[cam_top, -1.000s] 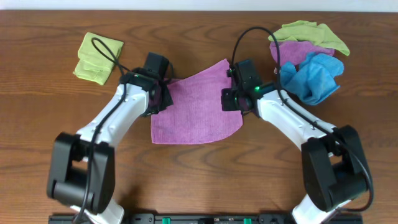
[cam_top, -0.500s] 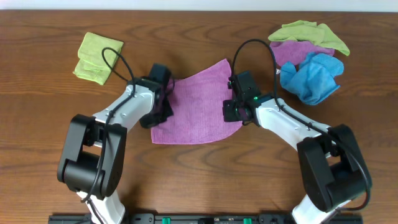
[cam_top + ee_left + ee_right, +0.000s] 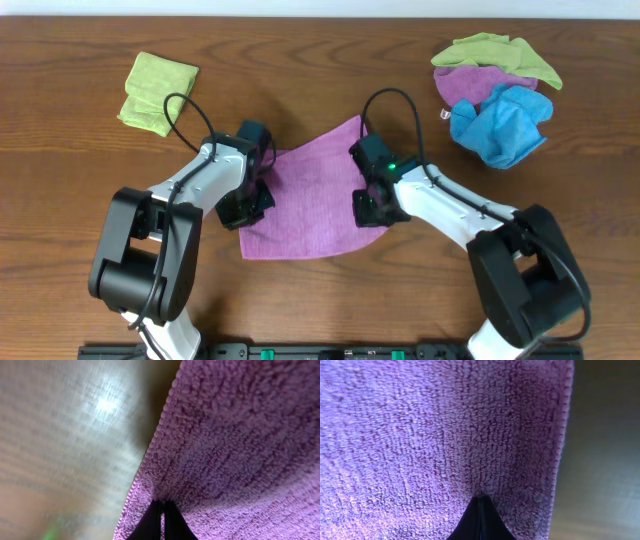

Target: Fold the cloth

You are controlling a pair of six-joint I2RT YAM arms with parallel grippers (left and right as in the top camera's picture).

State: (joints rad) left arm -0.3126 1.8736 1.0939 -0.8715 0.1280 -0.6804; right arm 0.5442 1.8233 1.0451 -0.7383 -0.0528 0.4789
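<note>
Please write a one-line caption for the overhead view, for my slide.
The left gripper and the right gripper each pinch an opposite edge of the cloth on the table.

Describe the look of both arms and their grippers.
Both the left arm and right arm have white shells with bulky black joints and black wrist heads. A thin black cable loops from each wrist. The right wrist shows a small green light. The fingers are slim, dark and tapered.
</note>
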